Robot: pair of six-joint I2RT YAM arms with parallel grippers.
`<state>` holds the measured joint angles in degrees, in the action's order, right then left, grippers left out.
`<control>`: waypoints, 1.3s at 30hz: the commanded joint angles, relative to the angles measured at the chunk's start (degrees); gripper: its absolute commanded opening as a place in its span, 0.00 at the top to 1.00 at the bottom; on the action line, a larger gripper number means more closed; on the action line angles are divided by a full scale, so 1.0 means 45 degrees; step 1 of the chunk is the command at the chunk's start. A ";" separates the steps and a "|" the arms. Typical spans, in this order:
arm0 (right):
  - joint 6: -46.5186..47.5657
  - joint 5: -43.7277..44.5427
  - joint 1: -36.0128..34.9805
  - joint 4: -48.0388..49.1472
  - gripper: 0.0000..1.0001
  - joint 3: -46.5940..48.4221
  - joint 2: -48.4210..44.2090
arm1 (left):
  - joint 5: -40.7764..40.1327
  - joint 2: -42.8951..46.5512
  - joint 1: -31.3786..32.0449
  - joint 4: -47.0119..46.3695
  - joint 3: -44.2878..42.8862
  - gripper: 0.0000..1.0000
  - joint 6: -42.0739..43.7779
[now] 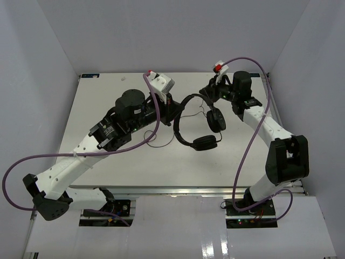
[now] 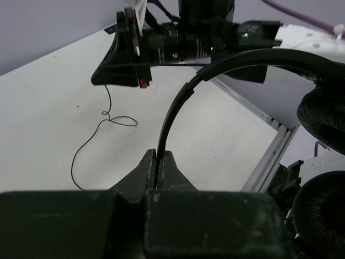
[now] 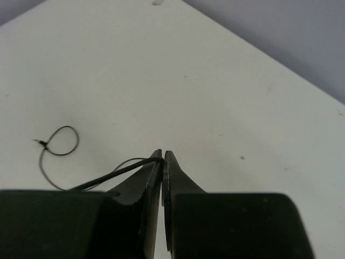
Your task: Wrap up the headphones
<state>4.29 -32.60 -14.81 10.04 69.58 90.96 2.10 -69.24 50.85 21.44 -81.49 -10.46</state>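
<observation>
1. My left end effector (image 2: 160,160) is clamped on the headband (image 2: 175,108) of the headphones (image 1: 215,120), near the middle of the table (image 1: 161,167).
2. My right end effector (image 3: 163,156) is pinched together on the thin cord (image 3: 102,178), whose loose end lies looped on the table.
3. I judge the wrapping is barely begun. Next I must carry the cord round the headband, keeping it taut while my left holds steady.

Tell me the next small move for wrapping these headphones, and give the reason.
Probably swing the right gripper, which is shut on the cord, over toward the headband to lay a first turn around it. The left gripper is shut on the headband and steadies the headphones, while the cord's slack lies loose on the table, not yet wound.
</observation>
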 commanded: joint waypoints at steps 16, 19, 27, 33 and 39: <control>-0.8942 -0.5723 -0.1122 1.0111 0.92 -0.2720 0.0132 | -0.4824 -0.1488 0.0067 -0.2973 -0.2539 1.00 -0.1710; -0.9759 -0.5902 -0.1285 1.1331 0.92 -0.2937 0.0119 | -0.5351 -0.1595 0.0084 -0.3019 -0.2693 1.00 -0.1787; -1.0757 -0.5994 -0.1358 1.2569 0.92 -0.3012 0.0206 | -0.6020 -0.2012 0.0067 -0.2776 -0.3346 1.00 -0.2030; -1.0679 -0.6060 -0.1595 1.2835 0.90 -0.3561 -0.0105 | -0.6785 -0.2077 0.0024 -0.2830 -0.3474 1.00 -0.1910; -1.0547 -0.6174 -0.1887 1.3186 0.88 -0.3980 -0.0469 | -0.7139 -0.2045 -0.0341 -0.2659 -0.3516 1.00 -0.1676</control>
<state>-43.20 -59.42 -22.21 64.61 52.46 92.10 -27.63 -79.33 50.35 10.43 -94.70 -18.01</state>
